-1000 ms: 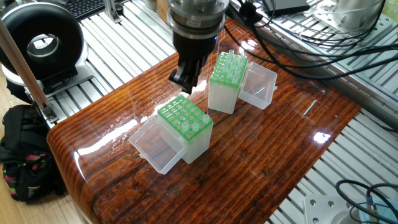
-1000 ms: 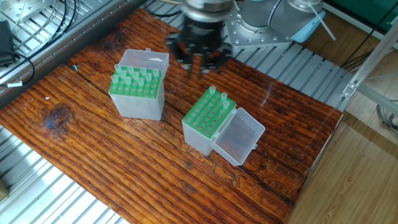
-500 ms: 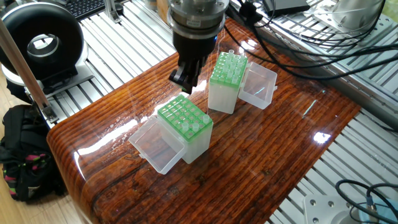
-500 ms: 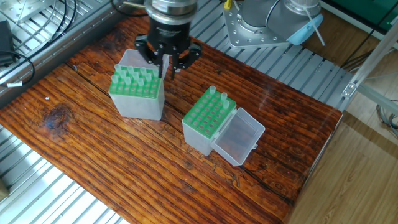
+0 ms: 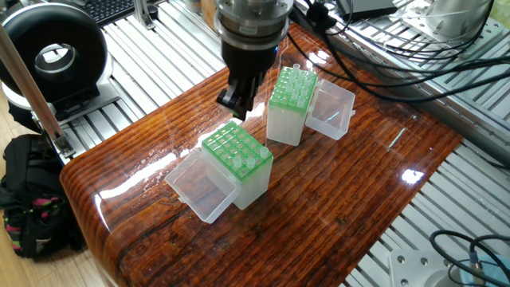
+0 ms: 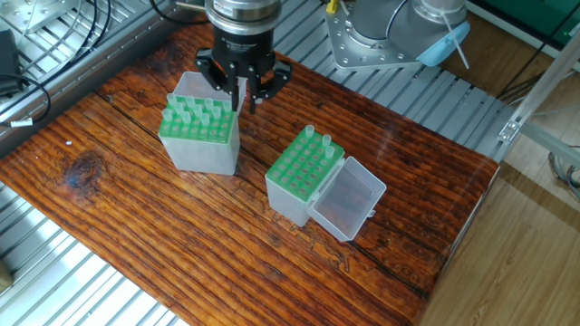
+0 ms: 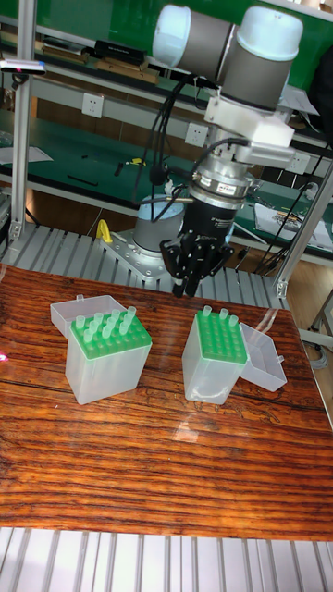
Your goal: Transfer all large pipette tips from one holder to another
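Observation:
Several large pipette tips [image 6: 195, 113] stand in the green-topped holder [image 6: 201, 143] on the left; the same holder shows in the one fixed view [image 5: 287, 104] and in the tall view [image 7: 109, 356]. The other holder [image 6: 304, 177] carries three tips [image 6: 317, 139] at its far corner, also visible in the tall view [image 7: 217, 316]. My gripper [image 6: 243, 98] hangs high over the gap between the two holders. Its fingers stand a little apart, open, and no tip shows between them. The one fixed view places the gripper [image 5: 239, 104] beside the fuller holder.
Each holder has a clear hinged lid lying open beside it [image 6: 347, 199] [image 5: 331, 112]. A black round device [image 5: 56, 52] and a backpack [image 5: 28, 199] sit past the table's left end. Cables [image 5: 374, 48] run behind. The arm's base [image 6: 390, 32] stands at the back.
In the other fixed view my gripper has moved left, from behind the three-tip holder to beside the fuller holder. The one fixed view shows no difference.

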`<state>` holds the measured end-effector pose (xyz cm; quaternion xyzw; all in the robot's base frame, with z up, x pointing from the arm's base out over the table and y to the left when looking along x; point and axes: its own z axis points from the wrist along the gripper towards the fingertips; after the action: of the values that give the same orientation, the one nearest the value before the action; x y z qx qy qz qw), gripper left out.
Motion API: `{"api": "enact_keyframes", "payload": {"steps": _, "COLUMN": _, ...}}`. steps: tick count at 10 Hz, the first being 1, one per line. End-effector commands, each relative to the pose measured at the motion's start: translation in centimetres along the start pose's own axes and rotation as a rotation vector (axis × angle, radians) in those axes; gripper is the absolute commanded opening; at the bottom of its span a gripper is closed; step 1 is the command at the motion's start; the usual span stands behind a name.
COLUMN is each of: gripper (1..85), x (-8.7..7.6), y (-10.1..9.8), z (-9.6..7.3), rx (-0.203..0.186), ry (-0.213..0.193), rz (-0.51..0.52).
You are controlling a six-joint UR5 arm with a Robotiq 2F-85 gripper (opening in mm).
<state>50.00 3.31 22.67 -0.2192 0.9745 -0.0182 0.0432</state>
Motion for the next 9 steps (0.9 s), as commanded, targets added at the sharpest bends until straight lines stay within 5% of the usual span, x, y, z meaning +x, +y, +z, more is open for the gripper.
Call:
{"api": "enact_keyframes", "payload": {"steps": 1, "gripper": 24.0, "x": -0.2, "y": -0.7, "z": -0.1, "rx": 0.020, "ry": -0.009, "rz": 0.130}}
{"api": "enact_keyframes", "payload": {"steps": 7, "gripper": 24.0, "x": -0.7, "y": -11.0, "z": 2.4, "rx": 0.050, "ry": -0.031, "rz": 0.008}}
{"api": "enact_keyframes", "payload": {"steps": 9, "gripper": 24.3, "x": -0.6, "y": -11.8, "z": 2.4, "rx": 0.045, "ry": -0.031, "rz": 0.010}}
